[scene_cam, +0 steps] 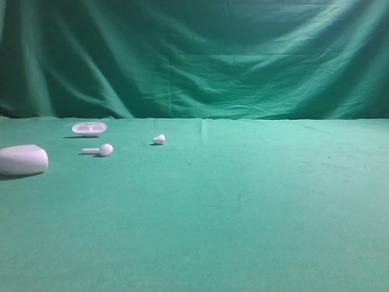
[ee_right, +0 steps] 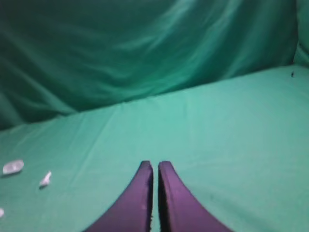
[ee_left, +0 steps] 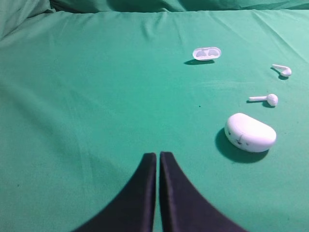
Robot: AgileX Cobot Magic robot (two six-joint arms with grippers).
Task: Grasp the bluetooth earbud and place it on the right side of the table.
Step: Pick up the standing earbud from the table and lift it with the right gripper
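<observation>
The bluetooth earbud (scene_cam: 159, 139), a tiny glossy white wedge, lies on the green table (scene_cam: 243, 201) left of centre, toward the back. It also shows at the right edge of the left wrist view (ee_left: 282, 70) and at the far left of the right wrist view (ee_right: 45, 179). Neither gripper shows in the exterior high view. My left gripper (ee_left: 158, 154) is shut with nothing between its dark fingers, well short of the earbud. My right gripper (ee_right: 154, 164) is also shut and empty, with the earbud far off to its left.
A white earbud with a long stem (scene_cam: 100, 149) lies left of the small one. A large white pebble-shaped case (scene_cam: 22, 160) sits at the left edge, and a shallow white tray (scene_cam: 89, 128) lies behind them. Draped green cloth (scene_cam: 194, 55) backs the table.
</observation>
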